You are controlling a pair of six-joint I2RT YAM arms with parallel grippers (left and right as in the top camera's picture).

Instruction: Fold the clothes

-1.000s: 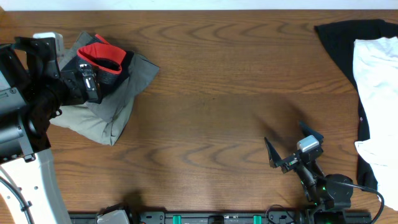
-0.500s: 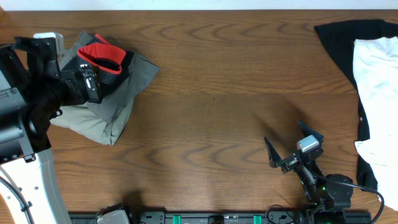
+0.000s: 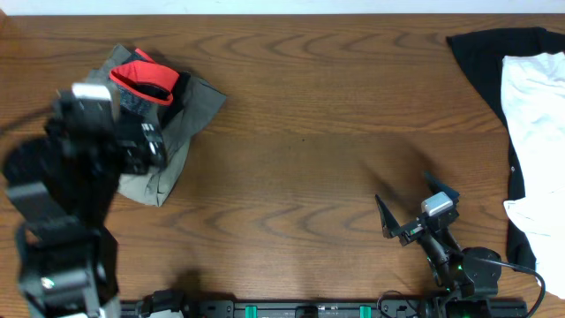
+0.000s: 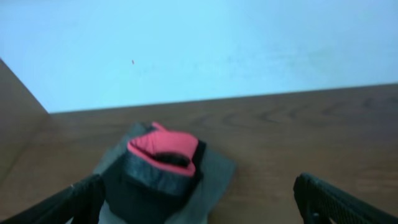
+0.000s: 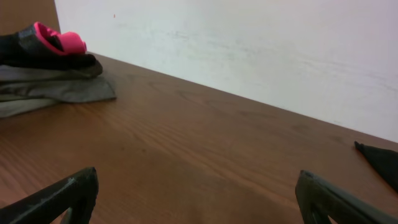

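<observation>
Task's things: the folded stack sits at the upper left of the overhead frame, a grey garment [image 3: 172, 132] underneath and black trousers with a red-lined waistband [image 3: 146, 84] on top. A black garment [image 3: 481, 62] with a white garment [image 3: 534, 115] lying over it waits at the right edge.
Left gripper [image 4: 198, 190]: spread wide and holding nothing. In the wrist view its two fingers frame the stack from the bottom corners, apart from the cloth.
Right gripper [image 3: 410, 203]: spread wide and empty, resting low over bare wood at the lower right, near the white garment but not touching it.
Surface [image 3: 300, 132]: brown wood, bare between the stack and the unfolded clothes.
Step in hand: judged from the layout, the left arm is leaving a finished stack and the next garment has to come from the right edge.
Doing it well: lift the left arm clear without brushing the red waistband, so the stack keeps its shape. Take the white garment by an edge or corner, not a bunched middle, and draw it to the bare centre. Lay it flat before making any fold.
Change from the earlier frame: the left arm stood at the left edge with its gripper over the stack. Now it appears in the lower left, smeared by motion, and more of the trousers shows.
Unchanged: the stack, the right arm and the right-edge garments lie as they did.
</observation>
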